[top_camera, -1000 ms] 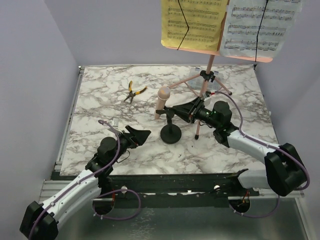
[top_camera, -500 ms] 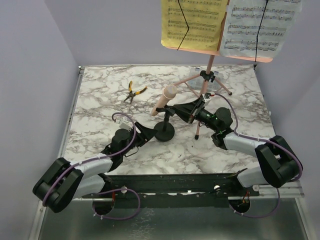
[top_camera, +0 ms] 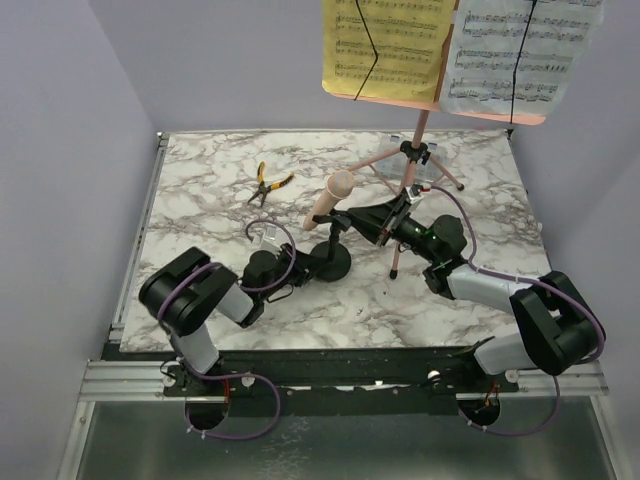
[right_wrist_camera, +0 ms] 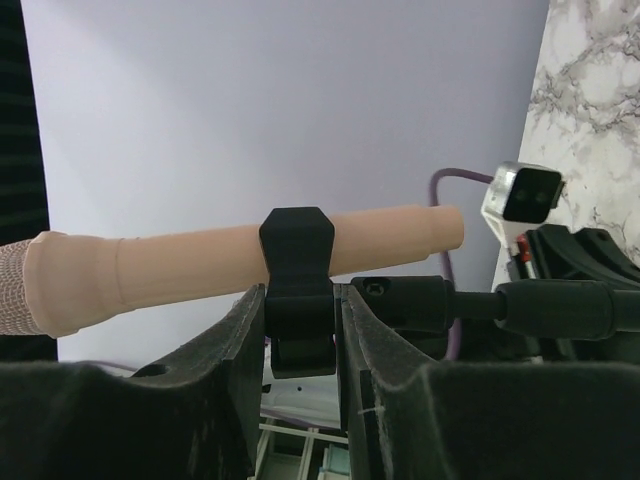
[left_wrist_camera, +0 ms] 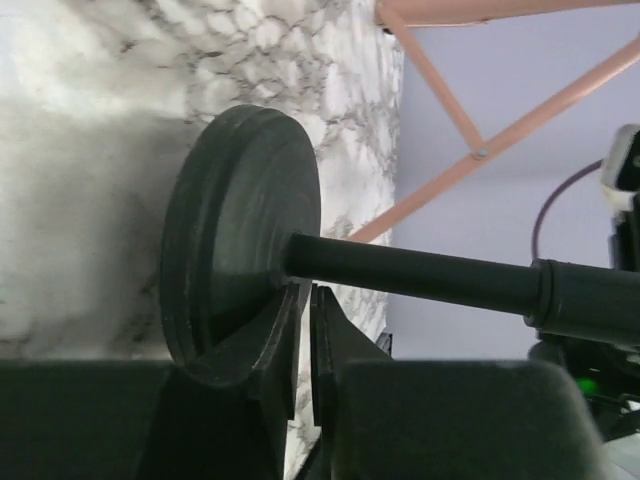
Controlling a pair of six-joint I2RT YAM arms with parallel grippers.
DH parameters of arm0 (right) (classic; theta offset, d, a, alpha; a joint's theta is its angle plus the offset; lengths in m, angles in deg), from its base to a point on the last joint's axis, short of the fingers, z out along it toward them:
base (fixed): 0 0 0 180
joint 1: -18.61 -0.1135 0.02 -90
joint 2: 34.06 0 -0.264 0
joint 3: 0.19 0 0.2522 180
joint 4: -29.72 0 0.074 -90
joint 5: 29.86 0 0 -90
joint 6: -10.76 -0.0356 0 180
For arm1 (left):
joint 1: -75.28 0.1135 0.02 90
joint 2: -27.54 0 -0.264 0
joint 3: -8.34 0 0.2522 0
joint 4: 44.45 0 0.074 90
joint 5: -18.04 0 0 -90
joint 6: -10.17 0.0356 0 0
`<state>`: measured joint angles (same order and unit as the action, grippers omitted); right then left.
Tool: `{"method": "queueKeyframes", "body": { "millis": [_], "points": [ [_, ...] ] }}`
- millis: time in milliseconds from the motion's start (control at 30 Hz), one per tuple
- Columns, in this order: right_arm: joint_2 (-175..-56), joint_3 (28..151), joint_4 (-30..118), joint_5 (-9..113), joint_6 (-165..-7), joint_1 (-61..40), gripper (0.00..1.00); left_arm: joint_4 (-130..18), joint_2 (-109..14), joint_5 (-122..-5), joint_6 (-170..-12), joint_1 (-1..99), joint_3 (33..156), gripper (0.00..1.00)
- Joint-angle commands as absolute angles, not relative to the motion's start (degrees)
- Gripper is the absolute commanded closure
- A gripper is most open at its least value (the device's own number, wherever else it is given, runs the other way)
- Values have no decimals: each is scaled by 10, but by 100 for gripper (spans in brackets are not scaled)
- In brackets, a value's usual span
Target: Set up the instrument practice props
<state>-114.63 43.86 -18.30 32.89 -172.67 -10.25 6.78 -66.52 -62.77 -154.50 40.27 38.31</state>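
Near done, I judge: music sheets (top_camera: 385, 45) on the pink music stand (top_camera: 421, 125) at 1 o'clock, microphone (top_camera: 330, 195) in the central mic stand (top_camera: 334, 264), right gripper (right_wrist_camera: 300, 340) clamping its clip (right_wrist_camera: 297, 240), left gripper (left_wrist_camera: 303, 350) near-shut on nothing against its base (left_wrist_camera: 230, 240).

One marbled surface (top_camera: 200, 190) carries everything. Two arms stand at its near edge, the left arm (top_camera: 190, 295) and the right arm (top_camera: 490, 285), each with a single two-fingered end effector. That makes two in all: the left end effector (top_camera: 303, 266) and the right end effector (top_camera: 350, 218). There is one pink music stand (top_camera: 421, 125) on three legs. It bears two music sheets — one yellow sheet (top_camera: 400, 40) and one white sheet (top_camera: 490, 50). Each is crossed by one of two black cords (top_camera: 371, 45). There is one black mic stand (top_camera: 338, 262) with a single round base, one microphone (top_camera: 330, 193) and one pair of pliers (top_camera: 268, 185).
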Motion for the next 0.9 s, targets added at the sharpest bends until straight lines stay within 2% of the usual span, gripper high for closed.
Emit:
{"method": "queueKeyframes", "body": {
  "millis": [0, 133, 200, 467, 567, 667, 867],
  "points": [
    [-1136, 459, -273, 342, -1750, -102, 100, 225, -787, -618, -1616, 400, 362, 89],
    [-1110, 477, -246, 338, -1740, -102, 100, 367, -920, -636, -1669, 402, 331, 92],
    [-1093, 485, -220, 341, -1728, -102, 100, 368, -956, -620, -1677, 405, 337, 93],
    [-1047, 500, -115, 350, -1656, -102, 100, 360, -916, -646, -1642, 409, 322, 91],
    [-1041, 502, -53, 353, -1622, -102, 88, 364, -921, -635, -1655, 412, 325, 79],
    [-1036, 495, -16, 364, -1597, -102, 81, 366, -916, -632, -1666, 414, 320, 60],
    [-1024, 499, 27, 377, -1564, -101, 62, 352, -856, -639, -1647, 429, 292, 36]
  ]
}}
